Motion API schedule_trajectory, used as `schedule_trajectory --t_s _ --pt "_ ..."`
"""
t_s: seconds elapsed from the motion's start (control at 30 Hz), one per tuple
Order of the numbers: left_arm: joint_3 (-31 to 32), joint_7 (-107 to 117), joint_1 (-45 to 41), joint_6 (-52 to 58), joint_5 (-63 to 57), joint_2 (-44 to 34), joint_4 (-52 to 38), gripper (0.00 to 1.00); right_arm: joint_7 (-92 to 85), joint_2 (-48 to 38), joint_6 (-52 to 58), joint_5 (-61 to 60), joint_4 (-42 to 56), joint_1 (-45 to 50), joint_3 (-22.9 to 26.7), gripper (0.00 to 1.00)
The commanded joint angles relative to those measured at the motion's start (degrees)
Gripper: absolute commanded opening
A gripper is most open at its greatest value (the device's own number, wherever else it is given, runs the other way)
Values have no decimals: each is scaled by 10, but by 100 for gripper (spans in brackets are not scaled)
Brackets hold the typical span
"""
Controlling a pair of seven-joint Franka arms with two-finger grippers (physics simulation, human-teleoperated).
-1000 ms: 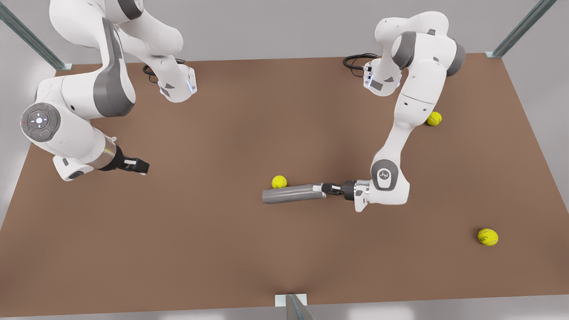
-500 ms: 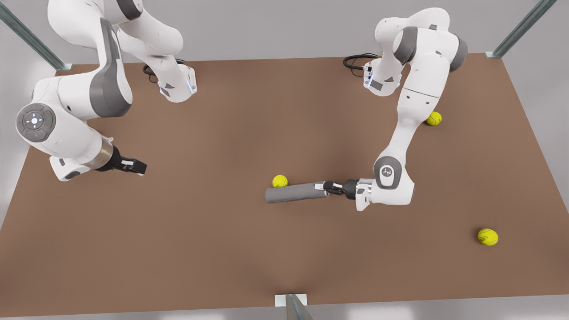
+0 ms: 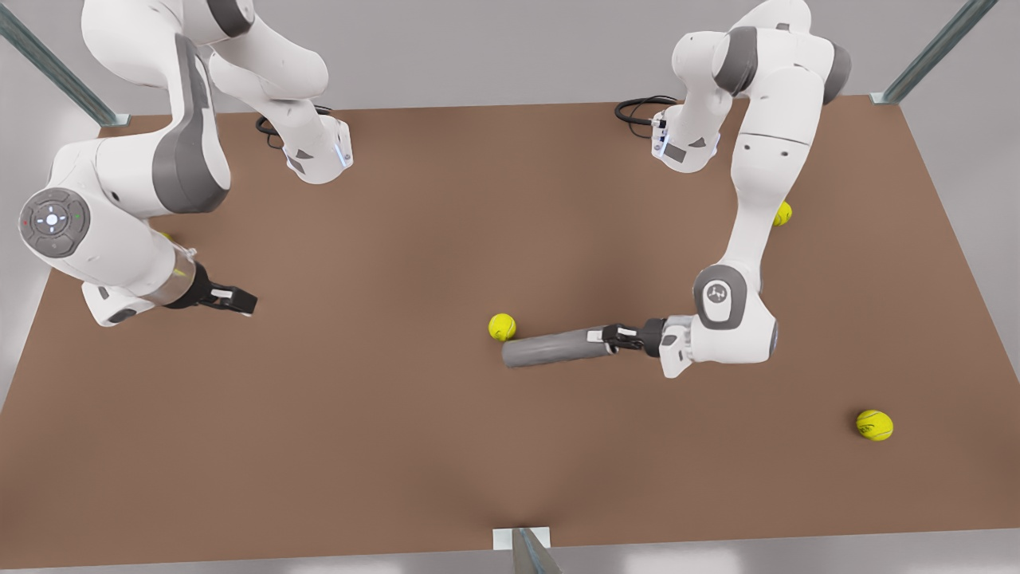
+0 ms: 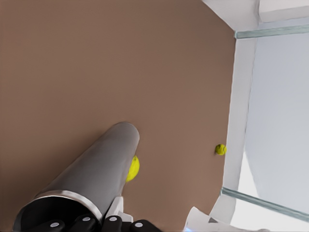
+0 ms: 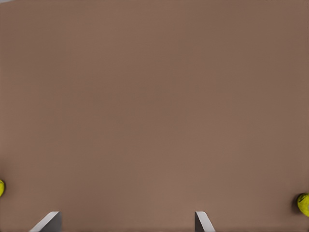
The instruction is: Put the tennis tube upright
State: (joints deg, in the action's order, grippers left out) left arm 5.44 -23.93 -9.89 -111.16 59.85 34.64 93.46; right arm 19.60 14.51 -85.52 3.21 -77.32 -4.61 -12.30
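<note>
The tennis tube (image 3: 550, 349) is a plain grey cylinder, lying nearly level and low over the brown table, right of centre in the front view. My left gripper (image 3: 599, 337) is shut on its end on the front view's right. In the left wrist view the tennis tube (image 4: 91, 179) runs away from the fingers (image 4: 112, 222), which clamp its rimmed end. Whether the tube's far end touches the table I cannot tell. My right gripper (image 3: 239, 301) waits open over the table at the front view's left, and its two fingertips (image 5: 48, 221) stand wide apart with nothing between them.
A tennis ball (image 3: 502, 326) sits right beside the tube's free end, and shows as ball (image 4: 133, 168) partly behind the tube. Other balls lie at the near right (image 3: 874, 424) and behind the left arm (image 3: 783, 213). The brown table (image 3: 398, 446) ends at metal frame posts (image 3: 526, 550).
My left gripper has pulled the tube toward the front view's right, away from the nearby ball. The right arm has drifted slightly toward the front view's left.
</note>
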Motion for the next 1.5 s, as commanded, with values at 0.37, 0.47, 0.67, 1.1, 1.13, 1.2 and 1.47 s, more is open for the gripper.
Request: schedule_trajectory --t_s 0.37,0.47,0.67,1.1,1.13,1.2,1.47 --pt "-32 56 17 64 -154 -48 -27 21 3 0 0 -3 0 0 0 100" --pt "-46 69 18 99 -196 -50 -55 21 3 0 0 -2 0 0 0 100" --pt "-81 70 17 156 -287 -59 -88 21 0 0 1 -4 0 -7 -2 100" --pt "-98 193 17 152 -477 -106 -97 21 4 0 2 0 1 -7 -4 100" --pt "-98 202 16 150 -490 -106 -97 21 4 0 2 1 1 -6 -4 100" --pt "-98 232 16 147 -511 -106 -96 21 4 0 2 1 1 -6 -4 100" --pt "-97 319 14 103 -547 -102 -96 21 1 0 2 1 1 -8 -4 100"
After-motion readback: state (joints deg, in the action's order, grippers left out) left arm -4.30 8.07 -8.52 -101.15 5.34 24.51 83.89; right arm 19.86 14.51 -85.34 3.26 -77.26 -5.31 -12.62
